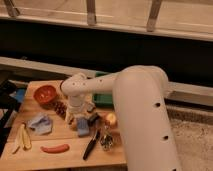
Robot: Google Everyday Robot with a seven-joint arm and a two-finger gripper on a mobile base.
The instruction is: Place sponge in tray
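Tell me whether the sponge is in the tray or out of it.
Out. The sponge lies on the wooden table, outside the green tray, with the pincer right above it.

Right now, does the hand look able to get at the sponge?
Probably yes. The hand hangs open right above the sponge on the wooden table, with nothing between them. The cloth and the dark tool lie off to either side.
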